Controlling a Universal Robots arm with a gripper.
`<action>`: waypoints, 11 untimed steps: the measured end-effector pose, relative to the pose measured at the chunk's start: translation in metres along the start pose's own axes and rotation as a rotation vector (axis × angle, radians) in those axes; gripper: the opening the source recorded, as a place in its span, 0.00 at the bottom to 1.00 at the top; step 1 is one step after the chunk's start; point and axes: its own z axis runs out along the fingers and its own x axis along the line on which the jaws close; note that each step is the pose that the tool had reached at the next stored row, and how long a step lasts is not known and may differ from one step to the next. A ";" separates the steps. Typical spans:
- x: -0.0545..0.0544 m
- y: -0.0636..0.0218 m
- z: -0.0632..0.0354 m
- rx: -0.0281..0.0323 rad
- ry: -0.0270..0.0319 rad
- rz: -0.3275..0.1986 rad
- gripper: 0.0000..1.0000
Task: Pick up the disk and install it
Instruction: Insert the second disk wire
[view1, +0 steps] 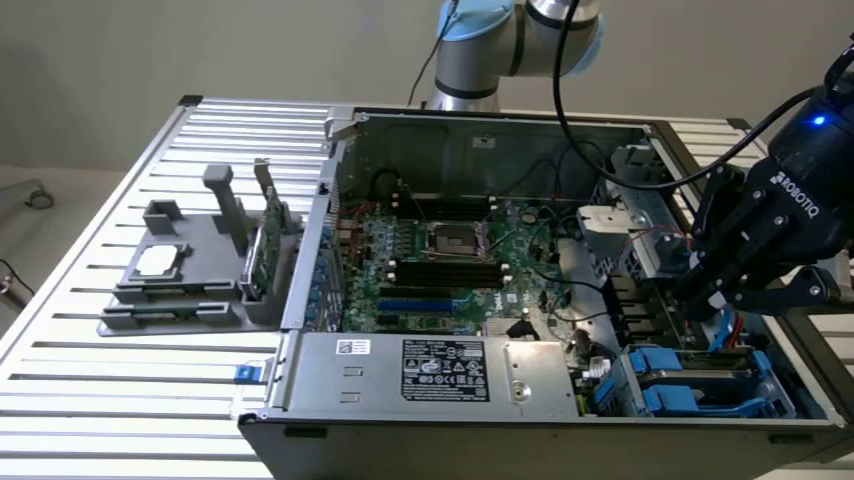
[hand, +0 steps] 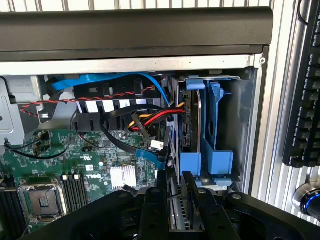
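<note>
On a slatted metal table (view1: 107, 400) lies an open computer case (view1: 534, 125); the gripper (view1: 731, 300), holding no disk, hovers over the blue drive bay (view1: 707, 385), installation unfinished.

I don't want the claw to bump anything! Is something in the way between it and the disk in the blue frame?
Nothing visible is in the way. The gripper hangs right by the disk with open space between them. The coloured wires come in from the side and meet the disk's edge, off that path.
</note>
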 end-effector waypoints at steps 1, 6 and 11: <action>0.000 0.0000 0.0000 0.0000 0.0000 0.000 0.26; 0.000 0.0001 0.0006 -0.0004 0.0000 0.000 0.26; 0.002 0.0002 0.0014 -0.0010 0.0001 0.000 0.26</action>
